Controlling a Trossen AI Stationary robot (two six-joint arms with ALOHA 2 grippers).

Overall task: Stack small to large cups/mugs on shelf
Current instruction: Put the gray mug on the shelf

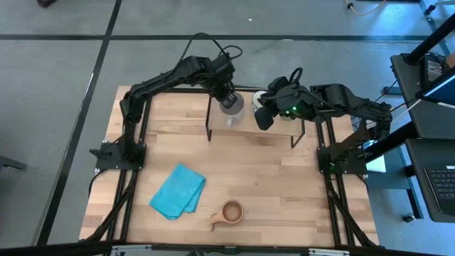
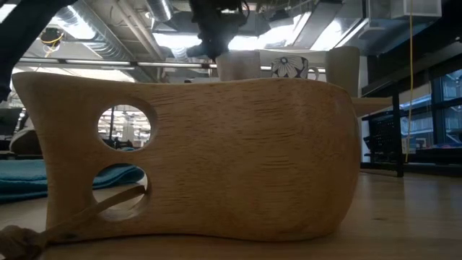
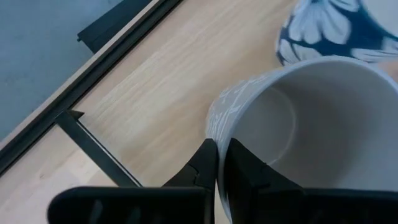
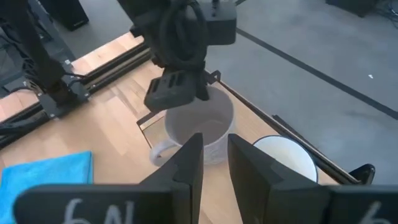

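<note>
The grey mug [image 4: 200, 130] is upright on the shelf [image 1: 249, 131], at its left end, with my left gripper [image 3: 217, 168] shut on its rim. Next to it stands the white mug [image 4: 283, 158], which has a blue flower pattern [image 3: 336, 28]. In the low view a taller tumbler [image 2: 343, 66] stands right of both. My right gripper [image 4: 214, 158] hovers open over the shelf's right half, touching nothing. The small brown wooden cup [image 1: 231, 211] sits on the table near its near edge and fills the low view [image 2: 195, 159]. My left gripper pinches the grey mug's rim [image 3: 214, 134], one finger [image 3: 249, 171] inside the mug and the other finger [image 3: 202, 168] outside its wall. It comes from above, pointing down. The mug is upright over the shelf board; I cannot see whether its base rests there.
A blue cloth [image 1: 178, 190] lies folded on the table, left of the wooden cup. The shelf's thin black legs [image 1: 208, 121] stand on the table's far half. The cloth and the wooden cup lie between the shelf and the near edge.
</note>
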